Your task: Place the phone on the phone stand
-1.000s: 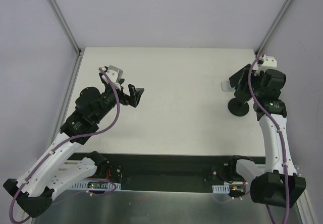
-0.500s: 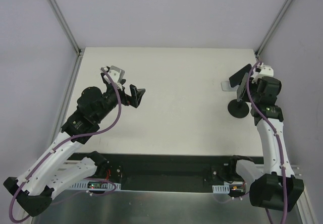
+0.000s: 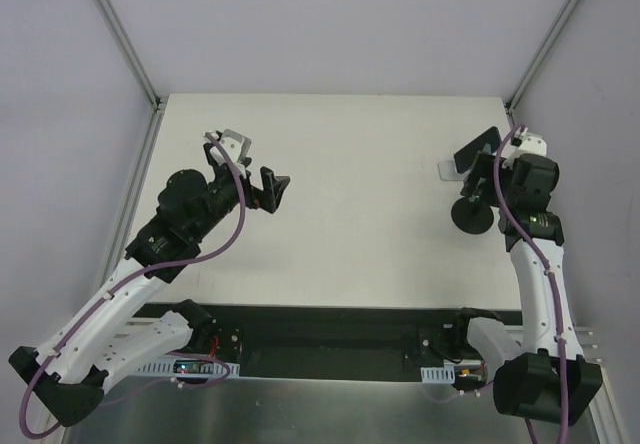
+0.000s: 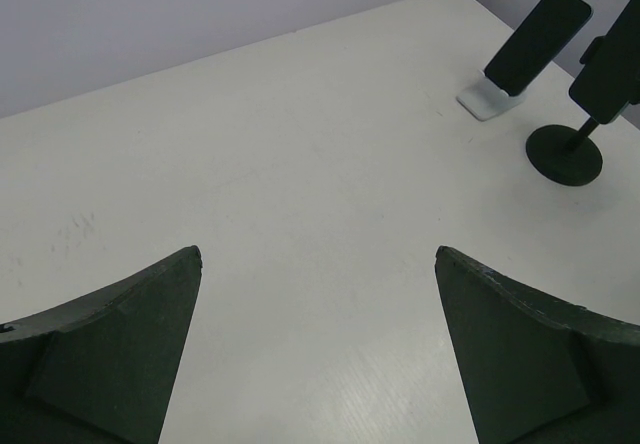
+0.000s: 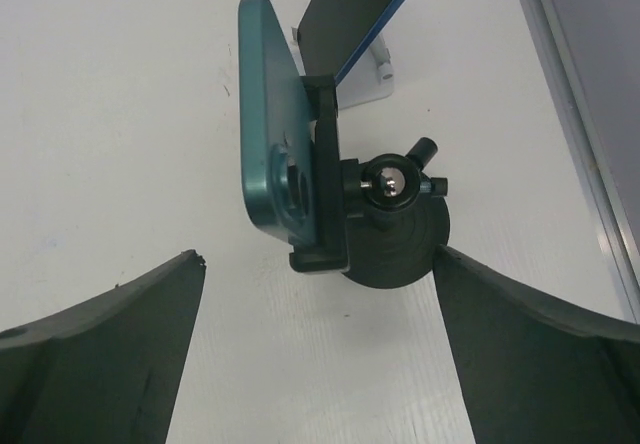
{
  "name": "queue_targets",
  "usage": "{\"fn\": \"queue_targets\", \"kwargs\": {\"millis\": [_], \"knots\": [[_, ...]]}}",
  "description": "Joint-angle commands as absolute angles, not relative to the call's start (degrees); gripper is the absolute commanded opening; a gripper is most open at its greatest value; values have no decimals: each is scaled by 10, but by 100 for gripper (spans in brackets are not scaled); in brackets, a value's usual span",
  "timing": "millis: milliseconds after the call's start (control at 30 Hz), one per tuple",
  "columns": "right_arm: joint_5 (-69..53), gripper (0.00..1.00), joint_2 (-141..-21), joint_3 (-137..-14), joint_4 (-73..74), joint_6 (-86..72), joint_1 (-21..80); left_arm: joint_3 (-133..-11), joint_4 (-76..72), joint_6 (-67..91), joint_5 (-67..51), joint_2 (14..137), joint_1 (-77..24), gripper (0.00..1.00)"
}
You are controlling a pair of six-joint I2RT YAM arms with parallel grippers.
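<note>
The phone, slim and black, leans tilted on the silver-white phone stand at the far right of the table. It also shows in the left wrist view on the stand, and in the right wrist view with a blue edge, over the stand base. My right gripper is open and empty, drawn back from it; in the top view the gripper is just right of the phone. My left gripper is open and empty over the table's left side, also seen in its wrist view.
A black round-based pole stand stands just in front of the phone stand. Its clamp holds a teal phone right ahead of my right gripper. The table's right edge rail runs close by.
My right gripper has drawn back a little and down, away from the phone, which stays leaning on the silver stand. My left gripper shifted slightly.
</note>
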State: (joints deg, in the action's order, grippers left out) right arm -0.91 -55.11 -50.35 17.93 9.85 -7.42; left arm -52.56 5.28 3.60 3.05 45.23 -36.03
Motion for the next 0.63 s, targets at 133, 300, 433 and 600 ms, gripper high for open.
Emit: {"fn": "queue_targets", "kwargs": {"millis": [133,300,433,600], "knots": [[13,96,-461,-627,321,76,-60,-526,35,37,48,461,-359,99],[-76,96,-451,-752,439,63,-34,-552,42,42,60,446,-359,99],[-116,96,-411,-821,470,77,-34,-617,42,64,7,407,-359,99],[-75,96,-339,-876,444,103,-23,-690,48,19,-85,380,-359,99]]}}
